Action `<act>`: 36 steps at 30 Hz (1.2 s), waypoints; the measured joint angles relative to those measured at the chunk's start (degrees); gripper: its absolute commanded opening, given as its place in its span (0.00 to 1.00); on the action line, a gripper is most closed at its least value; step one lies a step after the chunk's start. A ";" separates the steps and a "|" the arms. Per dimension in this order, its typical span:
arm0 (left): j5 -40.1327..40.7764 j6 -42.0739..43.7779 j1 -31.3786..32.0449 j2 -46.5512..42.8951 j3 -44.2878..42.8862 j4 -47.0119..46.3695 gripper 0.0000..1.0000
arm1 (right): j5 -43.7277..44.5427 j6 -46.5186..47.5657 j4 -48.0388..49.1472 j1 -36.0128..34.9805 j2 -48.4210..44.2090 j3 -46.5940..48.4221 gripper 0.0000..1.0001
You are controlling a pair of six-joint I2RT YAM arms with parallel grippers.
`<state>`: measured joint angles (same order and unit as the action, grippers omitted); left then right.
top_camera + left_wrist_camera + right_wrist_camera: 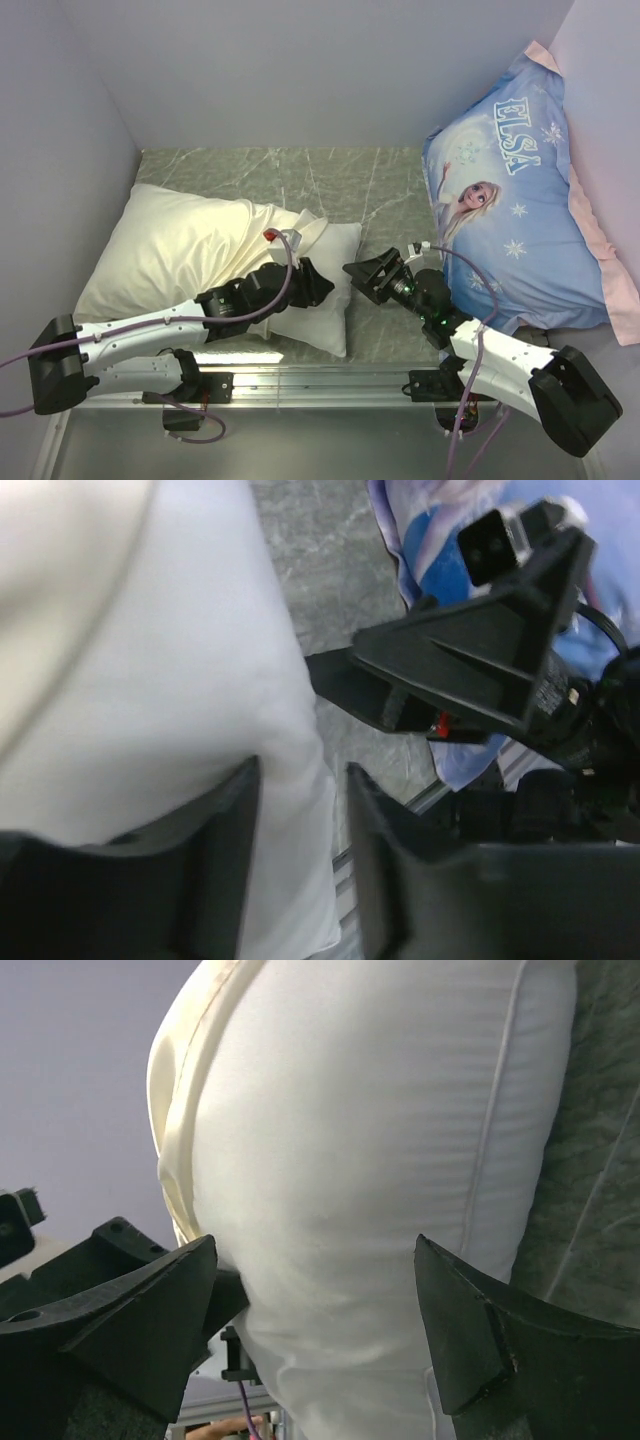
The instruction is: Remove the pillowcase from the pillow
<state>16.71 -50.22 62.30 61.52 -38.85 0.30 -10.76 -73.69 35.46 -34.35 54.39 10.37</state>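
Observation:
The cream pillowcase (170, 245) covers the left part of the white pillow (335, 300), whose bare right end sticks out of it. My left gripper (316, 285) hovers over that bare end; in the left wrist view it (300, 860) is open, with the pillow's (200, 680) edge seen between the jaws. A strip of the pillowcase (60, 570) shows at the upper left. My right gripper (362, 272) is wide open and empty, facing the pillow's end (380, 1110) just right of it. The pillowcase's rim (172, 1120) shows at the left.
A blue ELSA-print pillow (520, 200) leans in the back right corner, close behind my right arm. Grey walls close in the left, back and right. A metal rail (320, 380) runs along the near edge. Marbled tabletop (300, 175) shows behind the pillow.

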 measured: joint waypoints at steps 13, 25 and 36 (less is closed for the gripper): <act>7.65 -0.04 2.93 -1.77 -8.79 10.40 0.21 | 0.48 1.53 2.32 -0.13 0.28 -3.98 1.00; 13.84 -1.33 0.02 10.71 -10.49 15.67 0.01 | 1.25 4.48 23.15 -2.69 16.92 -5.66 1.00; 9.55 -2.21 -2.01 11.41 -7.87 11.58 0.00 | 2.27 1.68 40.02 -5.88 39.47 -4.92 1.00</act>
<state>26.26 -52.42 60.29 72.93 -46.72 11.88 -8.49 -72.01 75.48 -40.23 93.86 5.45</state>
